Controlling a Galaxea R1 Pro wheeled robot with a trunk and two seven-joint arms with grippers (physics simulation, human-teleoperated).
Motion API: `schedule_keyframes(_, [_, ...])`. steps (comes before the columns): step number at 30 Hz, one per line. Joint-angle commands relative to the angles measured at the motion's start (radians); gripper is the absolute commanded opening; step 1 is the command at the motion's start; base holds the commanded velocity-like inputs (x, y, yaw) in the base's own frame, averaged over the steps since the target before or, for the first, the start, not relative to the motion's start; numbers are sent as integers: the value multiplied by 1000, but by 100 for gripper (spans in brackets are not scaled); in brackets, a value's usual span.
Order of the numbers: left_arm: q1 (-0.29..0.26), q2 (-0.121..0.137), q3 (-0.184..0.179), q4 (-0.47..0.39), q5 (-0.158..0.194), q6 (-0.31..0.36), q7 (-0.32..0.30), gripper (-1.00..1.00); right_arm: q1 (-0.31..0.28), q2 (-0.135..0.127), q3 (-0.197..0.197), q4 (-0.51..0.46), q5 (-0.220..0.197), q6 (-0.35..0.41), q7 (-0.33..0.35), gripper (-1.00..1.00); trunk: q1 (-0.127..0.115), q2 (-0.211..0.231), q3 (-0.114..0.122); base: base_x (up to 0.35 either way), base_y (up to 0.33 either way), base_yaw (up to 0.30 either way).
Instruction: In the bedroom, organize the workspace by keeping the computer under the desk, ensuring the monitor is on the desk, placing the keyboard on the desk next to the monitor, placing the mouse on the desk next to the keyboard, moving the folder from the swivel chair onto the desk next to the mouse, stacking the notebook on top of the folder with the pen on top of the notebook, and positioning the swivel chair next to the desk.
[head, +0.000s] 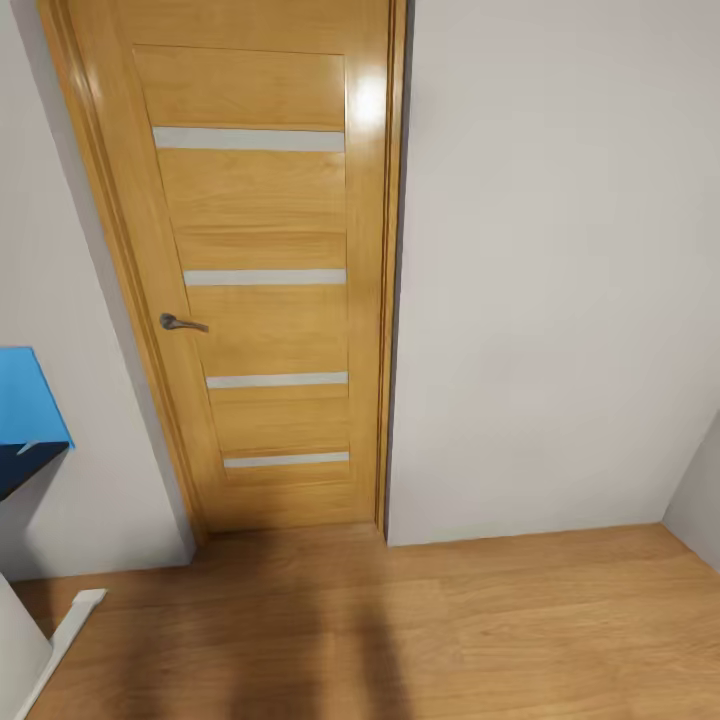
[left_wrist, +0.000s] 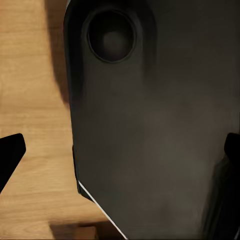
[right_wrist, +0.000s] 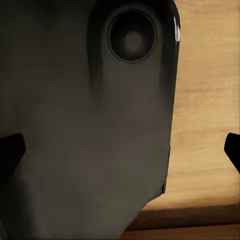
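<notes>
None of the task's things are in sight; I face a closed wooden door (head: 265, 270) with a metal lever handle (head: 180, 322). In the left wrist view, my left gripper (left_wrist: 120, 152) is open: its dark fingertips (left_wrist: 10, 155) stand far apart at the picture's edges, nothing between them, and my own dark body panel (left_wrist: 150, 125) lies beyond over wood floor. My right gripper (right_wrist: 121, 151) in the right wrist view is open the same way, with fingertips (right_wrist: 10, 152) wide apart and the dark panel (right_wrist: 90, 125) behind.
White walls (head: 560, 280) flank the door, and a wood floor (head: 450, 630) runs in front. A blue flat thing with a dark underside (head: 25, 405) juts in at the left edge. A white object (head: 25, 640) sits at the lower left corner.
</notes>
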Motion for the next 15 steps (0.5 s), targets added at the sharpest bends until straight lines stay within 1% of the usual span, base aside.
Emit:
schedule_keyframes(1, [0,0,0,0,0,0,0,100,0,0,0,0,0,0,0,100,0,0,0,0,0,0])
schedule_keyframes(3, [11,-11,-1,-11,-3,-3,4,100,-6,11,-5,-2,-10,9,9,100,0,0,0,0,0,0])
schedule_keyframes(6, [17,-28,-1,-20,-3,-3,4,100,-6,28,-5,-2,-10,8,9,100,0,0,0,0,0,0])
schedule_keyframes(7, [17,-34,0,-19,-2,-4,4,100,-6,30,-5,-2,-10,8,9,100,-4,7,3,0,0,0])
schedule_keyframes(15, [31,-41,0,-27,0,-6,5,100,-6,36,-8,-1,-11,-6,9,100,-34,63,28,0,0,0])
